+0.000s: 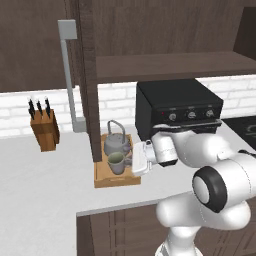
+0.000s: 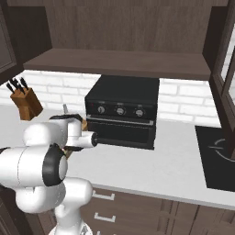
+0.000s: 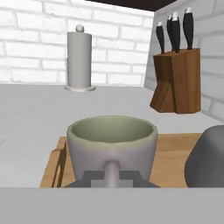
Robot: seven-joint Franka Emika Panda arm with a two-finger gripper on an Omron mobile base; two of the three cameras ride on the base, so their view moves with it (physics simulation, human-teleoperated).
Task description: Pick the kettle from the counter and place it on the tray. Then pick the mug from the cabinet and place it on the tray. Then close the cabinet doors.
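Observation:
The pale grey-green mug (image 1: 116, 162) stands on the front part of the wooden tray (image 1: 119, 180), with the grey metal kettle (image 1: 116, 140) just behind it on the same tray. In the hand view the mug (image 3: 111, 140) sits close ahead, its handle facing me between the fingertips of my gripper (image 3: 111, 177), which is shut on it. The kettle (image 3: 205, 162) shows as a dark rounded side at the right. Seen from the left base, my gripper (image 1: 131, 162) is level with the mug's right side. The cabinet's shelf (image 1: 170, 65) is bare, and one cabinet door (image 1: 90, 80) stands open, edge-on, above the tray.
A black countertop oven (image 1: 177, 107) sits right behind my arm. A knife block (image 1: 44, 127) stands on the counter (image 1: 45, 180) to the left, and a paper towel holder (image 3: 78, 59) is by the brick wall. A dark cooktop (image 2: 220, 156) lies far right, under another open door (image 2: 225, 69).

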